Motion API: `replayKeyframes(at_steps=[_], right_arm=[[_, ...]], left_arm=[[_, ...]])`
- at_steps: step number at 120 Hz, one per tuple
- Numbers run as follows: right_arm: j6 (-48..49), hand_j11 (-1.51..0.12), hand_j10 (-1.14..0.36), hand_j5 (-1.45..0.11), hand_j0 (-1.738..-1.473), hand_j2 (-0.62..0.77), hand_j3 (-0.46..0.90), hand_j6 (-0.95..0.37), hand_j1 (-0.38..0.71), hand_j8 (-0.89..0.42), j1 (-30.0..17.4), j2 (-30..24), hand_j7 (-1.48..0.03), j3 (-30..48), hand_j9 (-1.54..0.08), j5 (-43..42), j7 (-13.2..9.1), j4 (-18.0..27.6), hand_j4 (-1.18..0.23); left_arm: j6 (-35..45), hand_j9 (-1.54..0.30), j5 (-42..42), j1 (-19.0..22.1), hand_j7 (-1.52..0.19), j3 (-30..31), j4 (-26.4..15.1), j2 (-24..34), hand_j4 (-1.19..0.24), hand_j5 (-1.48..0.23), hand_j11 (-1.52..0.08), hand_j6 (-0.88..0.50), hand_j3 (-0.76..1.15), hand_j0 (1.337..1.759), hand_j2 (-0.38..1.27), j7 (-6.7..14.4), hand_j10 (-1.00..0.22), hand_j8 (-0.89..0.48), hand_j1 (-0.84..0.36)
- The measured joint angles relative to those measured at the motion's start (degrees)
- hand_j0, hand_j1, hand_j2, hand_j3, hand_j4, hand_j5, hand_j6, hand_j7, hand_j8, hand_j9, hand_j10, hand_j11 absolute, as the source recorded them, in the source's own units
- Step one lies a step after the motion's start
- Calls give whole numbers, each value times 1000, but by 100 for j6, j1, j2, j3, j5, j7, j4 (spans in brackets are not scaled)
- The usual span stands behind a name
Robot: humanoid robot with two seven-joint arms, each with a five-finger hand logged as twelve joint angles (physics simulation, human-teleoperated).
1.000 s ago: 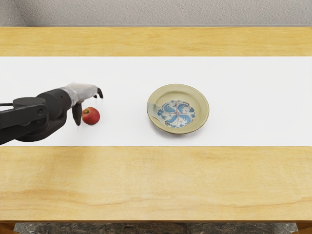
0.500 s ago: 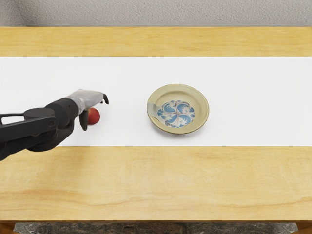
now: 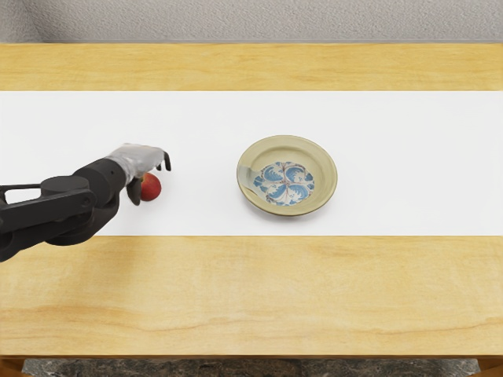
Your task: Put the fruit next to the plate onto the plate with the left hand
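left hand (image 3: 143, 166), fingers (image 3: 163, 160) slack, draped over red apple (image 3: 152, 187) on white runner (image 3: 377, 126).

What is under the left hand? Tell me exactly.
A red apple pokes out beneath the left hand, on the white runner. Its left part is covered by the hand, so whether it is gripped cannot be seen.

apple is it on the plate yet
No, the apple lies on the white runner left of the plate, partly under the left hand.
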Motion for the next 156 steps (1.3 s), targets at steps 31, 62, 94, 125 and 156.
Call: replayKeyframes(at_steps=[31, 62, 94, 125, 156], right_arm=[[0, -20, -15, -19, -1658, -3, 0, -15, -331, -15, 0, 0, -20, 0, -20, 0, 0, 0, -15], [0, -20, -15, -19, -1658, -3, 0, -15, -331, -15, 0, 0, -20, 0, -20, 0, 0, 0, -15], [0, -20, -15, -20, -1658, -3, 0, -15, -331, -15, 0, 0, -20, 0, -20, 0, 0, 0, -15], [0, -20, -15, -19, -1658, -3, 0, -15, -331, -15, 0, 0, -20, 0, -20, 0, 0, 0, -15], [0, -20, -15, -19, -1658, -3, 0, -15, -331, -15, 0, 0, -20, 0, -20, 0, 0, 0, -15]], left_arm=[[2, -605, 1, 78, -605, 5, 10, 0, -468, -605, -605, -469, 0, 1658, 97, 0, -468, -468, -206], [-5, -795, -50, 105, -796, -12, 9, 0, -593, -800, -795, -447, 0, 1655, 138, 1, -596, -452, -280], [-12, -959, -125, 40, -963, -52, 15, 9, -623, -965, -959, -405, 0, 1651, 248, 3, -706, -426, -281], [-60, -1002, -485, -510, -1005, -69, 19, -124, -603, -1013, -1003, -378, 0, 1651, 315, 2, -722, -382, -300], [-109, -1007, -918, -1209, -1022, -54, 43, -920, -651, -1036, -1006, -411, 0, 1652, 378, 2, -751, -406, -278]])
